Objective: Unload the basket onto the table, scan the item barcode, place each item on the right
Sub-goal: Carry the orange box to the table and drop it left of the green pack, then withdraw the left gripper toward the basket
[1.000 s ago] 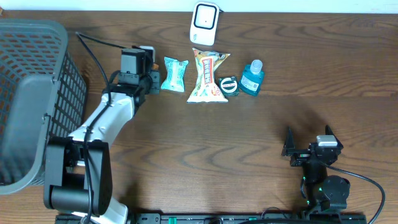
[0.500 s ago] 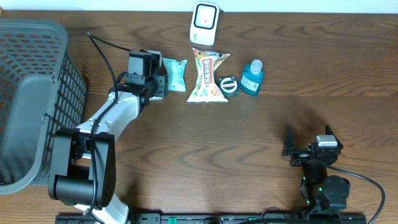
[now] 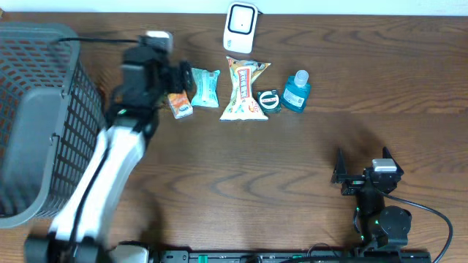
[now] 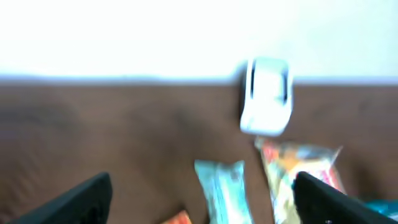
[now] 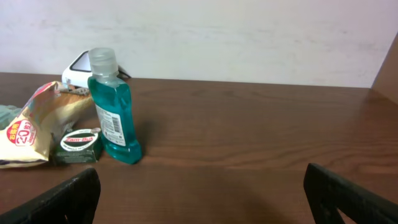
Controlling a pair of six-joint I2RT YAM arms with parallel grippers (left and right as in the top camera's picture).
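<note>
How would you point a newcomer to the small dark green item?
Find the white scanner at the far edge of the table; a row of items lies in front of it. Between the snack bag and the blue bottle sits the dark green container, the only dark one there.

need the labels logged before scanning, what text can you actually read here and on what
"20": in a red circle on the snack bag; its other print is too small to read.
Blue bottle: white label, print too small.
Green tin: lid lettering blurred.
Teal packet and small orange pack: print unreadable.
</note>
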